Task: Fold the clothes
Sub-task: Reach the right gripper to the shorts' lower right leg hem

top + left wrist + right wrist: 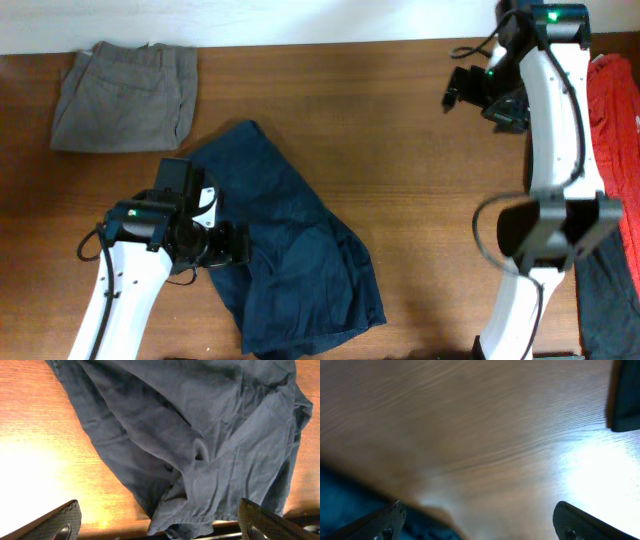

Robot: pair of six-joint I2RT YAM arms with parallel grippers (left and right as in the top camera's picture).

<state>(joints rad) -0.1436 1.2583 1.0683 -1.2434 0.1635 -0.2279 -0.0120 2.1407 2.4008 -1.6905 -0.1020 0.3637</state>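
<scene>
A crumpled pair of dark navy-blue cloth trousers (300,260) sprawls over the left half of the brown wooden worktop (400,150), not yet folded. The left gripper (162,525) hovers at their left side, jaws spread and empty. The right gripper (480,525), equally spread, hangs over bare wood near the far right corner. The likely next move is pinching an edge to flatten the cloth. Folded grey-khaki trousers (125,95) occupy the far left corner. No container is in view.

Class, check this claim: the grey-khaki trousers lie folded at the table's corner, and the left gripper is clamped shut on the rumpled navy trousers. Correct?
Not quite: the left wrist view shows the left gripper open, jaws wide apart, not clamped on the navy trousers. The grey-khaki trousers do lie folded at the corner.
</scene>
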